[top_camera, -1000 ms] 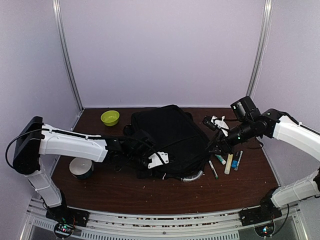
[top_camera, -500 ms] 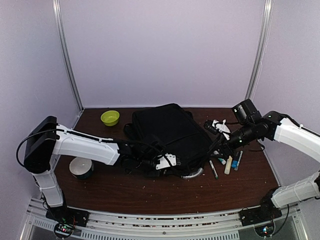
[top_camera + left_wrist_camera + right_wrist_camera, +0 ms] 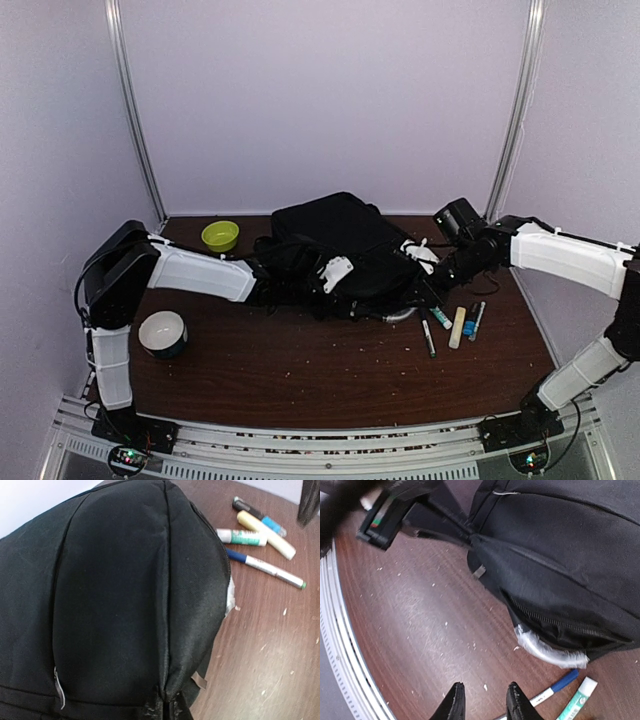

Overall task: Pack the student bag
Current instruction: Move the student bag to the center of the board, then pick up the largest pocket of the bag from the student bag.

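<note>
The student bag point(image 3: 340, 235) is a big black backpack lying mid-table, bunched up toward the back. It fills the left wrist view point(image 3: 125, 590), where its grey handle point(image 3: 229, 595) peeks out at the right edge. My left gripper point(image 3: 167, 711) is shut on a fold of the bag's fabric at its near edge. The right wrist view shows that pinch point(image 3: 470, 537) from the side. My right gripper point(image 3: 485, 702) hovers open over bare wood, a short way in front of the grey handle point(image 3: 545, 650), with nothing between its fingers.
Several markers and a green-labelled tube point(image 3: 441, 318) lie on the table right of the bag, among them a blue-capped marker point(image 3: 265, 569). A green bowl point(image 3: 220, 235) sits at the back left. A round white bowl lies at the front left.
My left gripper has shut on the bag's fabric and pulled it back, bunching the bag. My right gripper has moved left toward the handle, its jaws narrower.
</note>
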Controlling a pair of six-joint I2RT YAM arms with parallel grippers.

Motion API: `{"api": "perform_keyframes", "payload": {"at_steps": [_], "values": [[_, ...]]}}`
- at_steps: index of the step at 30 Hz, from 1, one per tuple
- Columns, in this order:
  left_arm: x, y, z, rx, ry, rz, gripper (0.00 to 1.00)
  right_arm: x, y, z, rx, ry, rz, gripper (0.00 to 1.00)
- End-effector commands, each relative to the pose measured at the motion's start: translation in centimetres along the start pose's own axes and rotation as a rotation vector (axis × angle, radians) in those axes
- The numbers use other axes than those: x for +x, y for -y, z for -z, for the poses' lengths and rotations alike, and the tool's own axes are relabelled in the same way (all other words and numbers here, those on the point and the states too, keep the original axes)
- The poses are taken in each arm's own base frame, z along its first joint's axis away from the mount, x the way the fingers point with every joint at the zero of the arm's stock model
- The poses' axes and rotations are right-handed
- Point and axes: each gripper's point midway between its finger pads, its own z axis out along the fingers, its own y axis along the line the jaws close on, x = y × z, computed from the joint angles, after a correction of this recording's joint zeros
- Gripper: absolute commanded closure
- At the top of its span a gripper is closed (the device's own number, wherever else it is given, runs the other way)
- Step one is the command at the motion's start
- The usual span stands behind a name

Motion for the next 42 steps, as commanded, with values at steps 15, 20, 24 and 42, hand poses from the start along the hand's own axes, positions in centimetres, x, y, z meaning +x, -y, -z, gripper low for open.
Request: {"api": "perform_keyframes", "payload": {"at_steps": [15, 20, 24, 42], "values": [[-6.2, 0.4, 0.4, 0.165, 0.301, 0.299, 1.0, -4.4, -0.3, -8.1, 0.054, 0.101, -0.094, 0.71], [-6.7, 0.3, 0.5, 0.17, 0.289, 0.319, 1.0, -4.5, -0.6, -9.1, 0.146, 0.084, -0.08, 0.68], [-7.0, 0.3, 0.5, 0.176, 0.279, 0.335, 1.0, -4.2, -0.3, -9.7, 0.222, 0.057, -0.094, 0.61], [-7.3, 0.9, 0.8, 0.214, 0.29, 0.362, 1.0, -5.8, 2.5, -11.4, 0.345, 0.092, -0.156, 0.78]]}}
